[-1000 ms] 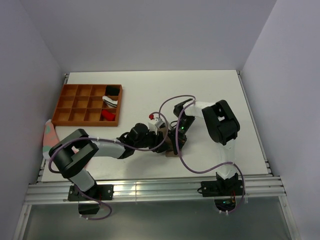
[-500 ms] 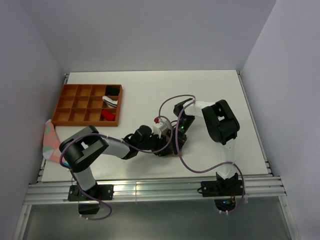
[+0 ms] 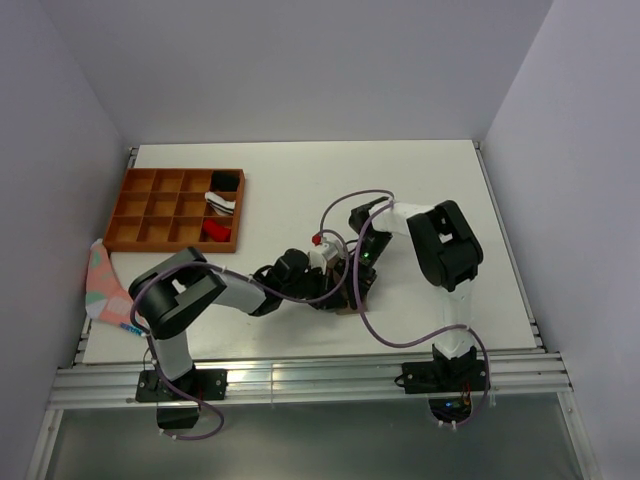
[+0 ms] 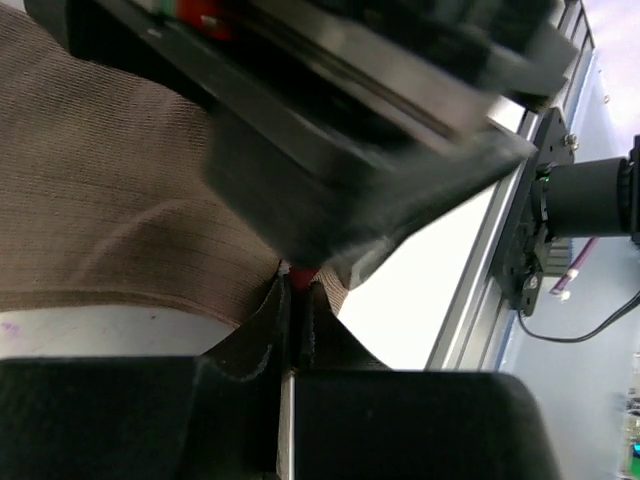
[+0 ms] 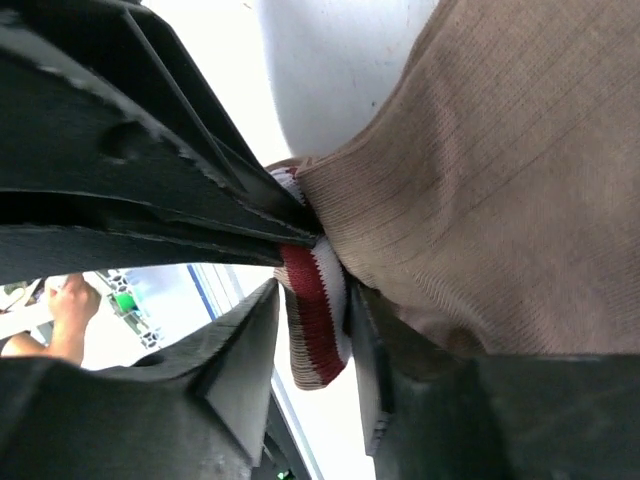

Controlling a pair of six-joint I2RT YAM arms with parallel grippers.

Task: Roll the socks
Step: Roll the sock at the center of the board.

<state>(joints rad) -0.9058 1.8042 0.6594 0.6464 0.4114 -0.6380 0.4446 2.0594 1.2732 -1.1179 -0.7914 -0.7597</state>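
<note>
Left pincer [image 4: 297,300] pressed together on tan sock [image 4: 110,200], right pincer [image 5: 312,340] opening around its striped cuff [image 5: 316,300], tray [image 3: 150,211] at ten o'clock, three bundles [image 3: 222,203] held in its right column.

Soft, even light from above fills the overhead view, leaving only faint shadows on the white table [image 3: 430,180]. In both wrist views the near black parts blur, the weave of the tan sock [image 5: 500,150] stays sharp, and bare table glares white.

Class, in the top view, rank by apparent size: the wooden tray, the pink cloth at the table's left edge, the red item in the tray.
Largest: wooden tray; then pink cloth; smallest: red item.
</note>
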